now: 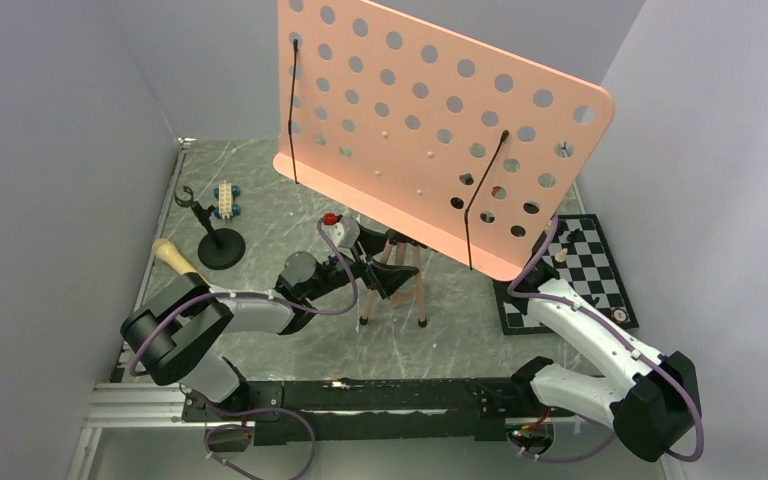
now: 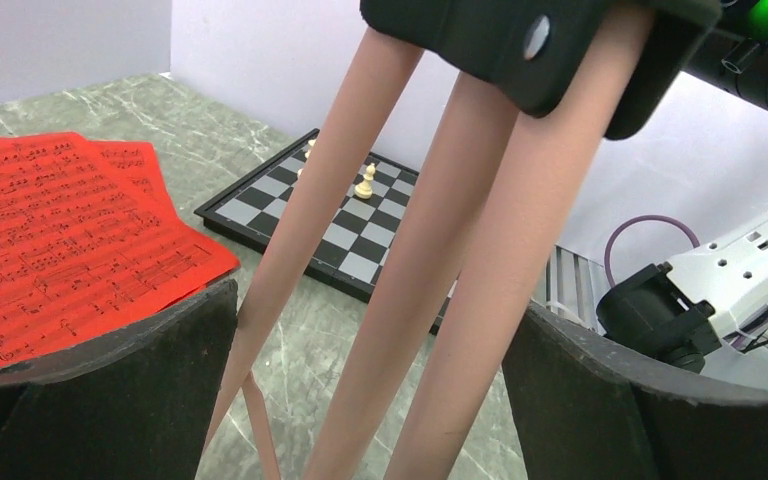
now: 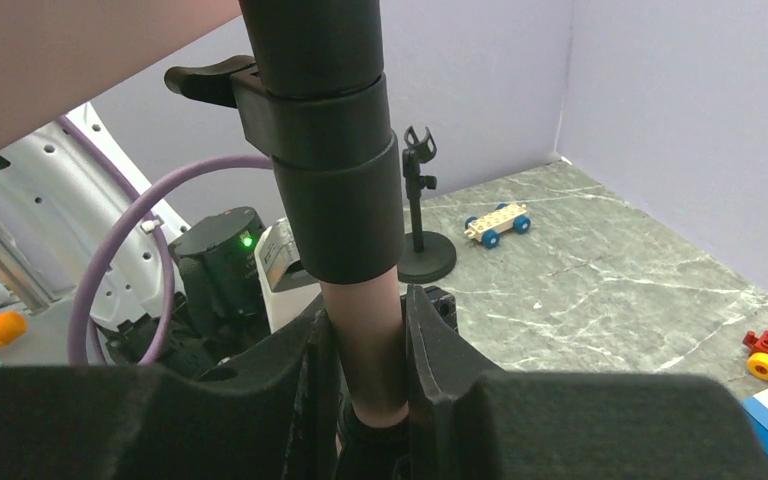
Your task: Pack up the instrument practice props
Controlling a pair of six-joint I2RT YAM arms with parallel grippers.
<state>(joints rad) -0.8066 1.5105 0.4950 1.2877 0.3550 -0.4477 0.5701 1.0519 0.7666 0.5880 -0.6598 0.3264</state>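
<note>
At the left of the overhead view, a small black round-base mic stand (image 1: 219,243) stands upright, and a beige foam-headed microphone (image 1: 171,255) lies near it. In the centre, the left gripper (image 2: 370,310) is spread wide around the legs of the pink perforated-desk tripod music stand (image 1: 430,130). Also in the centre, the right gripper (image 3: 365,335) pinches the stand's pink pole, near a black-and-white chessboard (image 1: 592,268).

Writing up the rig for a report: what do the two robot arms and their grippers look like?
The left arm and right arm have pale grey-white links with bulky black joint housings. A purple cable loops along each. The left gripper and right gripper have black matte fingers.
</note>
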